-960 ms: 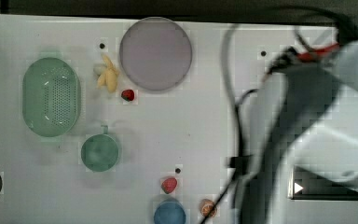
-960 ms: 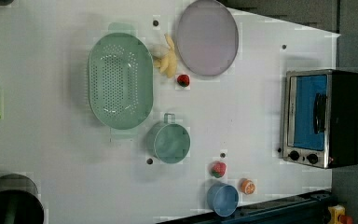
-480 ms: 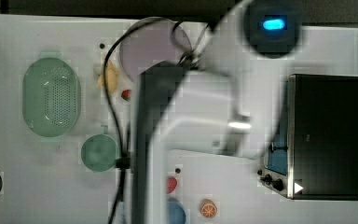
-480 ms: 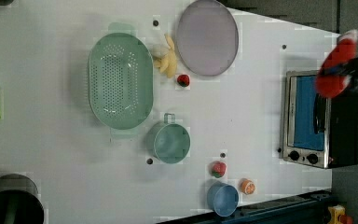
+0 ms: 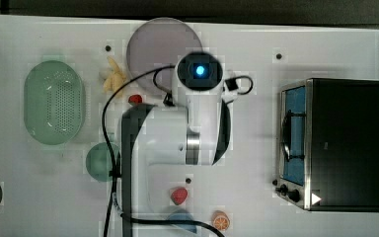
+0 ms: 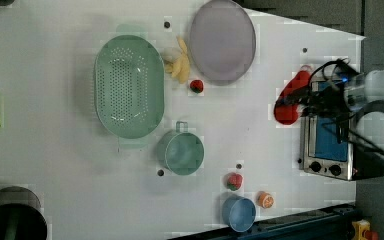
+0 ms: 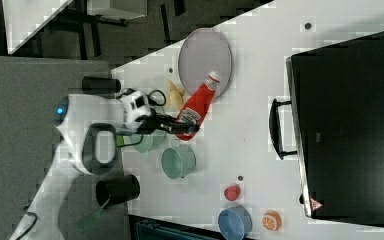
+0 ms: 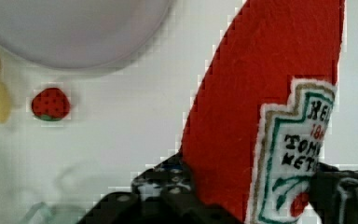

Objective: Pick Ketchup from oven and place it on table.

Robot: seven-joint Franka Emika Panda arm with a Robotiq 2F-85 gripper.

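clearly the pincer (image 7: 187,127) is gripping the ketchup (image 7: 197,104) by its base above the surface (image 7: 260,100), left of the oven (image 7: 350,125) in the right view; releasing it tilted risks it rolling into the plate (image 7: 205,55).

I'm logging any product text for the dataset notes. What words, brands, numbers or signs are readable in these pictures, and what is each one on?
"HEI": cut-off top line on the white label of the ketchup, held in the pincer.
"TOM": cut-off line below it on the same label.
"KET": cut-off line under that.
Small red figures between the first two lines: too blurred to read.
Small mark on the oven top: too small to read.
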